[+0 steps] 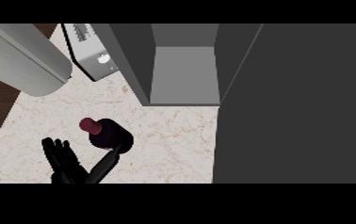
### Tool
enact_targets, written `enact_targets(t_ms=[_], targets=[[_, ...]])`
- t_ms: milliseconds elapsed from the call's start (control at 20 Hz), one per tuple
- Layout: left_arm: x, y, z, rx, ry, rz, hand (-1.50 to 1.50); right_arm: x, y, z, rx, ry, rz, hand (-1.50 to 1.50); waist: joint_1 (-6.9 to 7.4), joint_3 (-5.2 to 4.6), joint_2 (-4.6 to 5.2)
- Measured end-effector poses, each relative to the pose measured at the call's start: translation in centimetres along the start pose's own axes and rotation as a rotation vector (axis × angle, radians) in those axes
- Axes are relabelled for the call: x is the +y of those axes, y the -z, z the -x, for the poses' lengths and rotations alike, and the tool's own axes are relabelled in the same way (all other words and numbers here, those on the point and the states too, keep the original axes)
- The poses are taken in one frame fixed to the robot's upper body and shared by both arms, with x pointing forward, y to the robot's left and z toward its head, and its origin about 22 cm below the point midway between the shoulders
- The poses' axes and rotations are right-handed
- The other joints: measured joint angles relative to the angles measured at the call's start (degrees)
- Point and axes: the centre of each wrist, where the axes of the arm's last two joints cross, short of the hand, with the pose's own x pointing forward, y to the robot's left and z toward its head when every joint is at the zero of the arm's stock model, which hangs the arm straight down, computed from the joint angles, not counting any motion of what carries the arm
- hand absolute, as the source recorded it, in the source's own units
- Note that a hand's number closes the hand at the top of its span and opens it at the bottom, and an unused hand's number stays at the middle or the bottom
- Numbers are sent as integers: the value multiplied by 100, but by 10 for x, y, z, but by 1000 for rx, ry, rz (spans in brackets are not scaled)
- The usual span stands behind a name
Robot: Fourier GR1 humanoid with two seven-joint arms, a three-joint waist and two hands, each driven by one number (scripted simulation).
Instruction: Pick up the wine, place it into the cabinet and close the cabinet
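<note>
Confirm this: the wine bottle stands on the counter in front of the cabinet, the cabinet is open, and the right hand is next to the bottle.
One thing is wrong: the hand next to the wine bottle is the left hand, not the right, which is out of view. The head view shows this. The bottle does stand on the counter in front of the open cabinet.

toaster oven (94,53): counter's back left | counter (173,133): pale marble | grey cylinder (31,63): far left

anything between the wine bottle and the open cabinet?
No. In the head view only bare marble counter lies between the wine bottle and the open cabinet.
</note>
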Motion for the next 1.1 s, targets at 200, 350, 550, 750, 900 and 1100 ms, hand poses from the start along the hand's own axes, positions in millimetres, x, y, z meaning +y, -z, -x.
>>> enact_targets(t_ms=[200, 350, 550, 750, 900, 1100], targets=[[1, 3, 17, 22, -13, 9, -150, -2, 4, 2, -6, 3, -1, -150, -1, -1, 3], [5, 2, 28, 30, -18, 13, -150, -2, 2, 1, -10, 8, 0, -150, -4, 2, 2], [-1, 3, 46, 47, -25, 22, -150, -4, 3, -1, -9, 1, 6, -150, -9, 1, 3], [6, 8, 67, 54, -21, 16, -150, -2, 4, 4, -13, -1, 6, -150, -11, 1, 4], [5, 7, 76, 63, -28, 23, -150, 2, 1, 1, -13, 2, 2, -150, -13, 1, 4], [3, 10, 85, 64, -60, 13, -150, 3, -1, 1, -14, -8, -4, -150, -18, 1, 4]])
